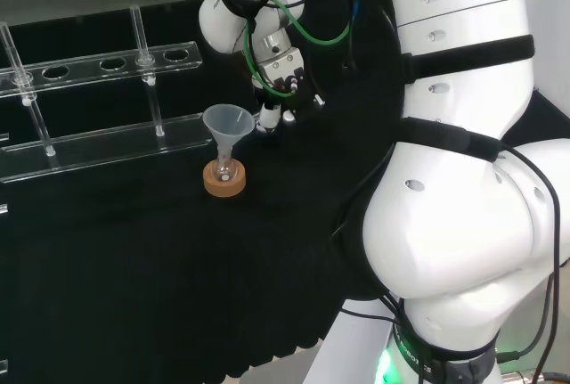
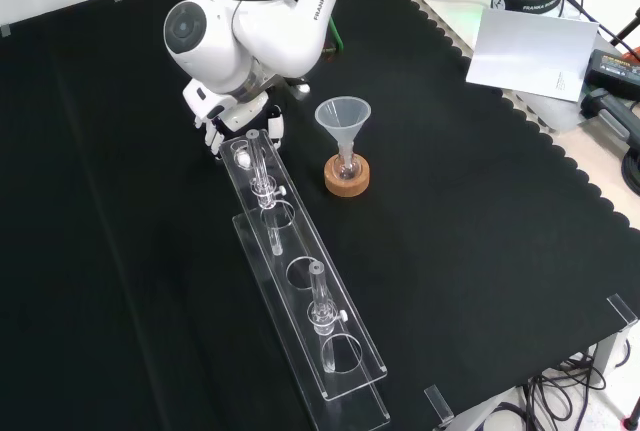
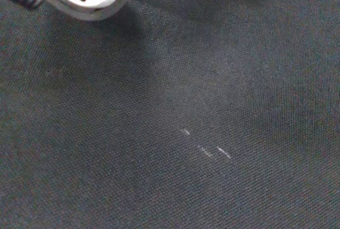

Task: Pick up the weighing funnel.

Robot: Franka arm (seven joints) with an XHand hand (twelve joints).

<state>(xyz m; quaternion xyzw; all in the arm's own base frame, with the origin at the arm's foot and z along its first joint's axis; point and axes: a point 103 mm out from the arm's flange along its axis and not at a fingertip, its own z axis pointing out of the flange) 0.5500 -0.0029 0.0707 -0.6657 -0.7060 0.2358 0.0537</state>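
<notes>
Fingers (image 1: 266, 118) of the black and white robot hand (image 1: 276, 77) point down at the black cloth (image 1: 134, 268) in the head view. They are relaxed and a little spread, with nothing seen between them. Just to their left stands the big clear cone-shaped funnel (image 1: 226, 124), its stem in a small clear flask (image 1: 224, 168) on a round cork ring (image 1: 224, 184). A long clear plastic rack (image 1: 98, 143) with round holes lies farther left.

In the front view the hand (image 2: 235, 111) hangs under the white arm link (image 2: 215, 36), its fingers (image 2: 212, 136) reaching down at the rack's (image 2: 300, 281) far end. The funnel (image 2: 343, 116) and cork ring (image 2: 347, 177) stand to the right, apart from the hand.

In the wrist view, close cloth (image 3: 186, 53) carries a few faint pale glints (image 3: 204, 148). Whether these belong to the weighing funnel, which stands in the flask on the cork ring, cannot be told.
</notes>
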